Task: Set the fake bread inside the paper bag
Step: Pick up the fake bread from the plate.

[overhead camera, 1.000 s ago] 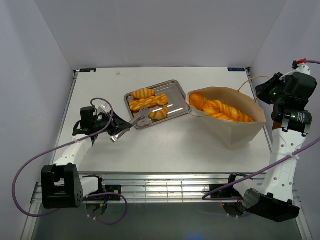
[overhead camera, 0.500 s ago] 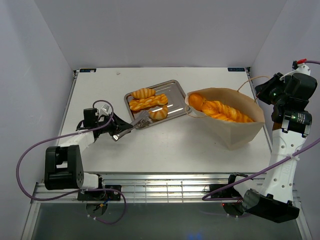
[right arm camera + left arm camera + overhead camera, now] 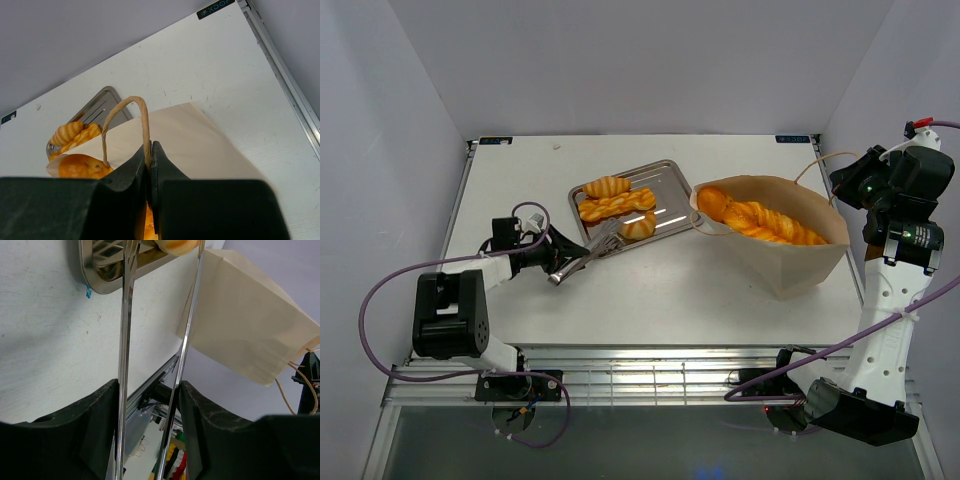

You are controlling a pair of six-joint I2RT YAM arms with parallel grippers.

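Left gripper [image 3: 148, 390] is clamped on the silver metal tongs [image 3: 125, 340], tips straddling the small glossy golden roll [image 3: 638, 228] on the steel tray [image 3: 670, 195], centre frame. I'd squeeze slowly and lift straight. Right gripper [image 3: 149, 150] is pinched tight on the string handle [image 3: 145, 115] of the cream paper bag [image 3: 800, 260], right side.

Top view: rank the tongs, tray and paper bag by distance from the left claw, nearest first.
1. tongs: held in the left claw, pointing toward the tray.
2. tray: mid-table, its near edge at the tong tips.
3. paper bag: farthest, lying on the right side beyond the tray.
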